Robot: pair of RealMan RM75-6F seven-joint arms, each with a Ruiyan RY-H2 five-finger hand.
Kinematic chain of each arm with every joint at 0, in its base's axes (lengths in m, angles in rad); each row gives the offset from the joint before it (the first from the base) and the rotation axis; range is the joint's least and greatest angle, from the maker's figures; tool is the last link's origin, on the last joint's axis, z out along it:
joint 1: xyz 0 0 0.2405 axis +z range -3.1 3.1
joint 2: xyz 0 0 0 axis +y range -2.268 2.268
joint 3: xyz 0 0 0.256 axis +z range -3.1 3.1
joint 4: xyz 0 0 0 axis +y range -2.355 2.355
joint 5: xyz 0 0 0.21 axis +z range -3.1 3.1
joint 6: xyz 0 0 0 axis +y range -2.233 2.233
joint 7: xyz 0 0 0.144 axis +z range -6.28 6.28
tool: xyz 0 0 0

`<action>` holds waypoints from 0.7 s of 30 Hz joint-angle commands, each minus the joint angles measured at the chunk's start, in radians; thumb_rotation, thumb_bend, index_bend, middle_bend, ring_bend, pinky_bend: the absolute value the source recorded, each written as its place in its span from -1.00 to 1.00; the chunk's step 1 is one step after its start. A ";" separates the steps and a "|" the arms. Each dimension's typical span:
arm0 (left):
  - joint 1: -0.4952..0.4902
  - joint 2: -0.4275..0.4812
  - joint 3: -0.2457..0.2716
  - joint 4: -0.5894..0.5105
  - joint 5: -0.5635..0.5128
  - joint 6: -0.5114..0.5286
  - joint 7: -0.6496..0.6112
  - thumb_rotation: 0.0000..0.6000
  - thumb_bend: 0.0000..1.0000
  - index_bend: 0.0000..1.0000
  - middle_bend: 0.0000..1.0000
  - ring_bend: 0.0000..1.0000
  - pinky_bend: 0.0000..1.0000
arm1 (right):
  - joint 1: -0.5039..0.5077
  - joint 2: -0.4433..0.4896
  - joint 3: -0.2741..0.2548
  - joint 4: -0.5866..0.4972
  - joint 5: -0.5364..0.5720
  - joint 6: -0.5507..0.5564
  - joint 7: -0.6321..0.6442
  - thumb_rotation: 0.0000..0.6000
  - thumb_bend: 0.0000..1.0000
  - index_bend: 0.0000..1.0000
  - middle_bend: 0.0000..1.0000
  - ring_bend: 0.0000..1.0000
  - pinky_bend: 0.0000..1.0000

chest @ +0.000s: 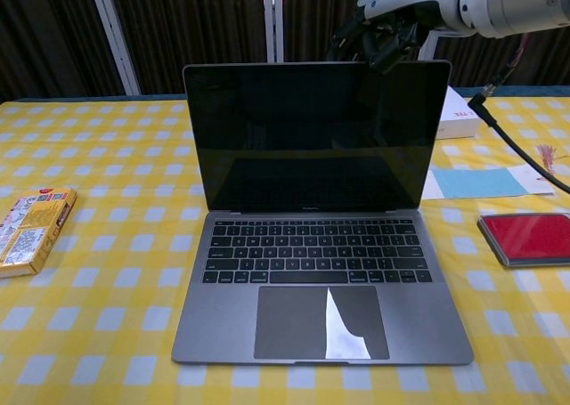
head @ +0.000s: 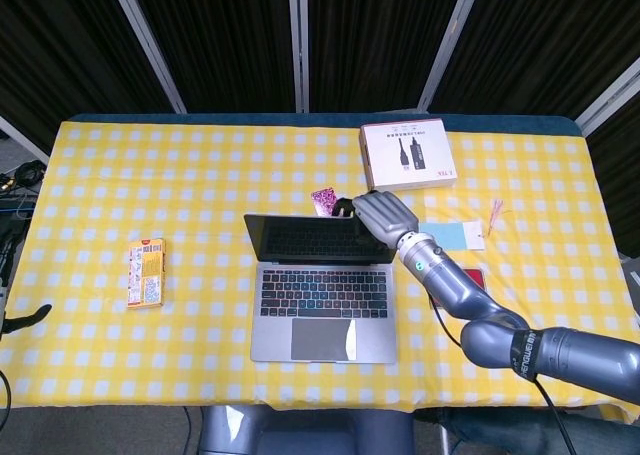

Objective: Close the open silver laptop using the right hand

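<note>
No print is legible, even on the white box.

One laptop, two boxes

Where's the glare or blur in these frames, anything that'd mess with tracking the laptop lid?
Chest view: a bright white glare patch on the trackpad; the dark laptop screen faintly mirrors the keyboard; the right hand at the lid's top edge is dim against the black curtain. Head view: even lighting, right hand and laptop sharp, glare on the trackpad.
</note>
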 commanded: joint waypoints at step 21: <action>0.004 0.005 0.013 -0.015 0.032 0.014 -0.002 1.00 -1.00 -1.00 -1.00 -1.00 -1.00 | -0.056 0.122 -0.097 -0.282 -0.194 0.005 -0.015 1.00 1.00 -0.26 -0.14 -0.27 -0.42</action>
